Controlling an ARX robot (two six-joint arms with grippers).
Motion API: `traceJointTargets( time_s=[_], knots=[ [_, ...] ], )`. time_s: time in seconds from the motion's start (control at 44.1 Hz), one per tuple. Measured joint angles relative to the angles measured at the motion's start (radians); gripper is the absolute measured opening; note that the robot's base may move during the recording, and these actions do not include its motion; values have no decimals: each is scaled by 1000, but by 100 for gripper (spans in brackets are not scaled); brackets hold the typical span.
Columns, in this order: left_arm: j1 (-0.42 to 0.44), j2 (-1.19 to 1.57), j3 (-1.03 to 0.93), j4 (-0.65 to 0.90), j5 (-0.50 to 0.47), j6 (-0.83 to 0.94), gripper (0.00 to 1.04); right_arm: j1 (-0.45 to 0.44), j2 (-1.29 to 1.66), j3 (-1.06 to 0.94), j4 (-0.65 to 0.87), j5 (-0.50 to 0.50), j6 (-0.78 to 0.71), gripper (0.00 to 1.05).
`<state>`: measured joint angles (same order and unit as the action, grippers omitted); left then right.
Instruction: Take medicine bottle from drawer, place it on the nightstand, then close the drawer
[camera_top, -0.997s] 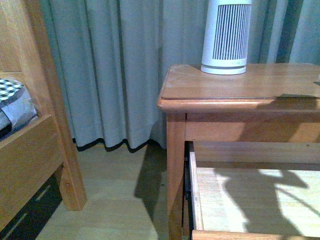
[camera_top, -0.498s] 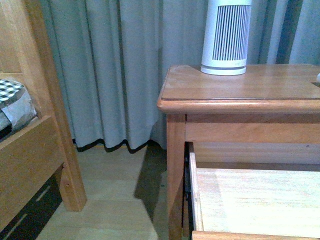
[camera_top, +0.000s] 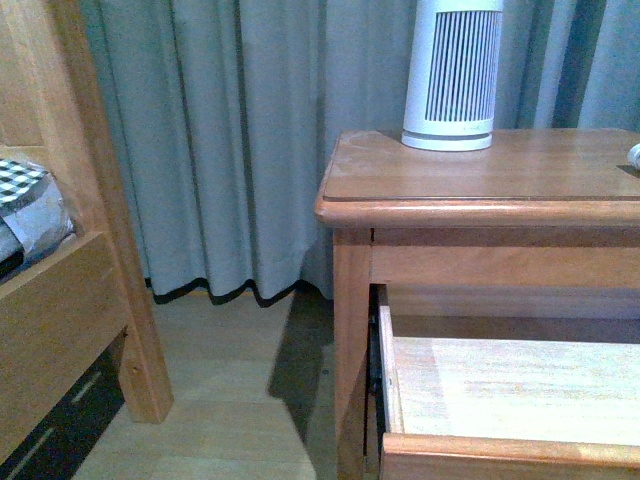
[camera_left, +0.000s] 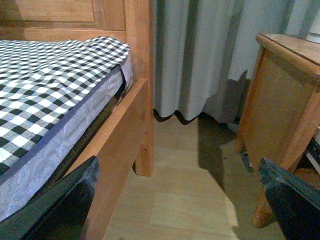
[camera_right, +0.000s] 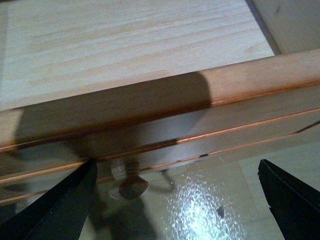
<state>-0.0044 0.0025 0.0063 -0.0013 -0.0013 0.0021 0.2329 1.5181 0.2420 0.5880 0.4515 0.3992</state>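
bottle (camera_top: 634, 153): only a white sliver shows, on the nightstand (camera_top: 480, 180) top at the front view's right edge; too little visible to confirm more.
drawer (camera_top: 500, 400): pulled out of the nightstand, upper slot, pale floor bare where seen. knob (camera_right: 129, 186) on its front panel.
right gripper (camera_right: 175, 200): above the drawer's front rail, fingers spread wide, holding nothing, knob between them and below.
left gripper (camera_left: 180, 200): fingers spread, empty, held up in front of the gap (camera_left: 190, 195) between bed (camera_left: 60, 100) and nightstand.
ribbed white appliance (camera_top: 453, 70): upright on the nightstand top, at the back.
curtain (camera_top: 230, 140): behind the nightstand.
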Motion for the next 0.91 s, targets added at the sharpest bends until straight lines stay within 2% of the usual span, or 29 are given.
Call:
traceJointTargets(
  time_s=[0.204,0.521,0.906],
  knots=[
    [0,0,0,0,0,0,98,-78,219,141,187,5,-108,98],
    [0,0,0,0,0,0,98,-225,467,407,326,-40,-279,98],
    [0,0,0,0,0,0,98,-286,518,520,315,-90,-360,98]
  ],
)
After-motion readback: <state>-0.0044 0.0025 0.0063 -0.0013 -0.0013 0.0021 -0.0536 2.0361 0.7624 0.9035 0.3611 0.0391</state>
